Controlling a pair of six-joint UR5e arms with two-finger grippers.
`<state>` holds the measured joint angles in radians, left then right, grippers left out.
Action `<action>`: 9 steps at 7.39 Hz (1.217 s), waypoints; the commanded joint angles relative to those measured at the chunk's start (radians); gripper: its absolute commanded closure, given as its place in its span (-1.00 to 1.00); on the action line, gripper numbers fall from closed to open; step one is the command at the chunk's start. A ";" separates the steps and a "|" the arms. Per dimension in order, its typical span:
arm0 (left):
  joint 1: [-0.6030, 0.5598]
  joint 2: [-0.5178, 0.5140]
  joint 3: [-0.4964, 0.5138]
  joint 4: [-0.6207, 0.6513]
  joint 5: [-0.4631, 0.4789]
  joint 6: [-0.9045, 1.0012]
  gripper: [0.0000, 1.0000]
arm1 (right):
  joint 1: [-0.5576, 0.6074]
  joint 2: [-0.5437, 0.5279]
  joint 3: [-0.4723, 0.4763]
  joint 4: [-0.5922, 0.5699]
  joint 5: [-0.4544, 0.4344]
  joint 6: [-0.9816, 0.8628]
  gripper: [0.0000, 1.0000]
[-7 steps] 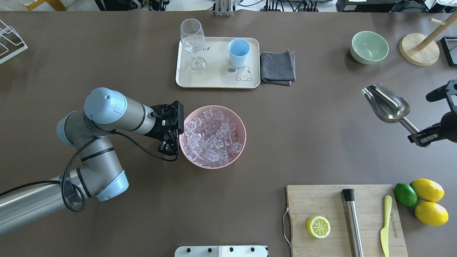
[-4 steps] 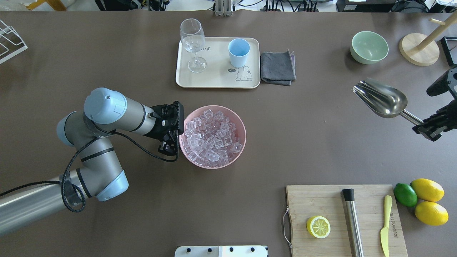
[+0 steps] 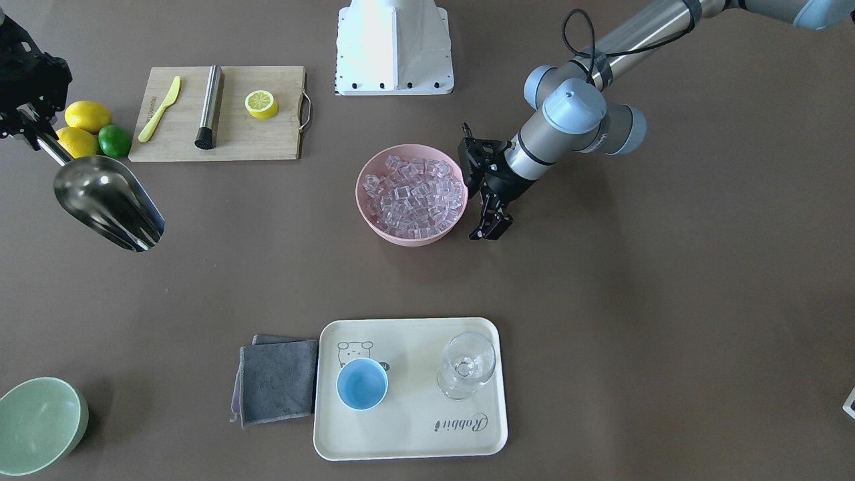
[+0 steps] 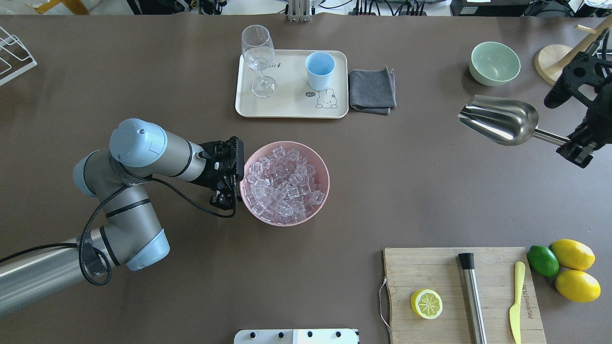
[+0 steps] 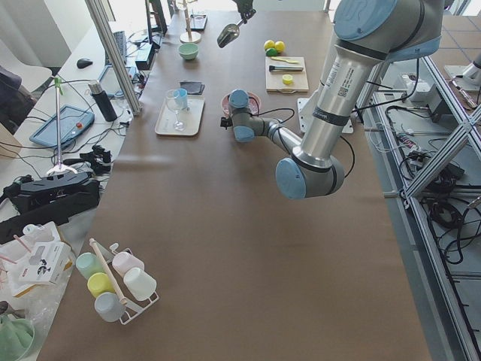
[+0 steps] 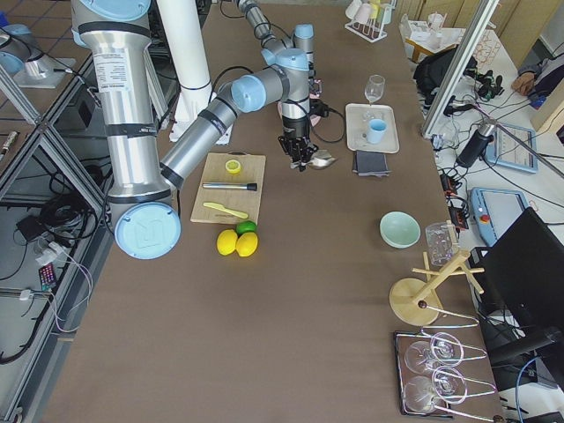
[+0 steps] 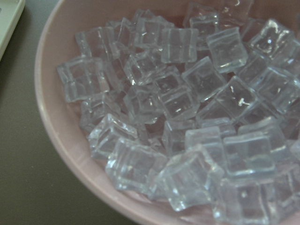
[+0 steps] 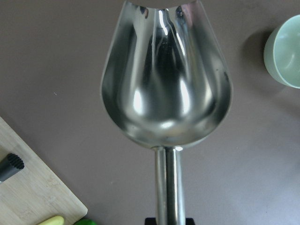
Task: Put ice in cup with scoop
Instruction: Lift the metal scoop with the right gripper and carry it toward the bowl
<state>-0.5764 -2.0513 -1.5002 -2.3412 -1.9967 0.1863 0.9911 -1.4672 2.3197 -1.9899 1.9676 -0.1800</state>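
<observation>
Your right gripper (image 4: 573, 147) is clamped on the bar handle of the scoop (image 4: 502, 125). It holds the scoop off the table, well to the robot's right of the pink bowl (image 4: 285, 222), with the open mouth turned toward that bowl. The ice (image 4: 285, 184) lies heaped in the bowl. Your left gripper (image 4: 224, 199) hangs just beside the bowl's rim on the robot's left; you cannot tell how wide it stands. The cup (image 4: 320, 69) stands upright on a tray (image 4: 287, 107) beyond the bowl, away from the robot.
</observation>
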 commanded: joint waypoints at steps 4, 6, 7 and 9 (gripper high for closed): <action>0.000 0.002 0.000 -0.001 -0.001 -0.001 -0.99 | -0.265 0.413 -0.025 -0.442 -0.162 -0.099 1.00; 0.000 0.002 0.000 0.000 0.001 -0.001 -0.99 | -0.304 0.662 -0.212 -0.516 -0.164 -0.093 1.00; 0.000 0.002 0.000 0.000 0.000 -0.001 -0.99 | -0.333 0.770 -0.305 -0.556 -0.171 -0.093 1.00; 0.000 0.002 0.000 0.000 0.001 0.001 -0.99 | -0.402 0.931 -0.455 -0.643 -0.212 -0.096 1.00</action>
<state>-0.5768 -2.0494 -1.5003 -2.3409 -1.9963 0.1863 0.6480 -0.6805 1.9943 -2.5552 1.7911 -0.2740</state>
